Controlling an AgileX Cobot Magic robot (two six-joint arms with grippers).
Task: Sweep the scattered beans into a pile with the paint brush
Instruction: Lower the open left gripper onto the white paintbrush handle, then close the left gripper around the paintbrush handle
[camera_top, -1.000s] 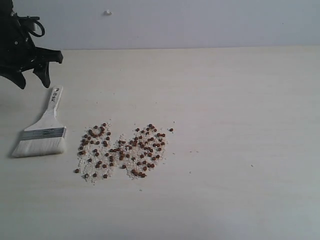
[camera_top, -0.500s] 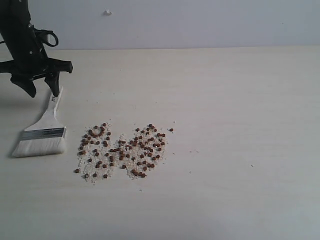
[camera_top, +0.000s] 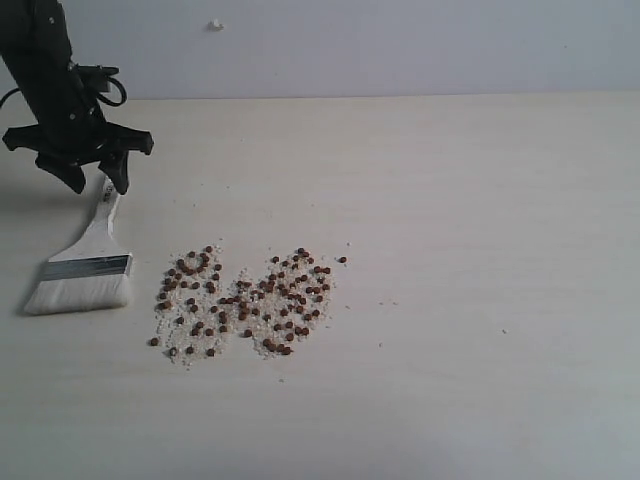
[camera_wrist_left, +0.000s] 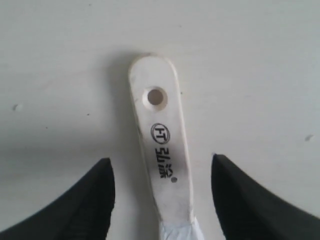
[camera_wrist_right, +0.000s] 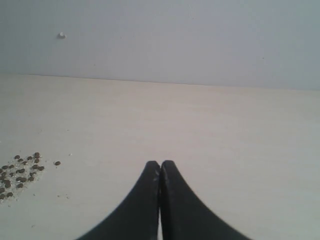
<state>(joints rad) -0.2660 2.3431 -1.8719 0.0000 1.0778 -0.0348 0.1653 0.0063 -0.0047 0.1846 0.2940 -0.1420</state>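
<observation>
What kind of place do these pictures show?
Probably a robot test bench, not a home: a plain pale table against a blank wall, holding a paint brush and scattered beans, with a black left claw open over the brush handle.

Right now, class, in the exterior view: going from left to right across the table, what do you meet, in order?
paint brush → beans → one stray bean → bare table. The left gripper is left out: it overlaps the brush.
</observation>
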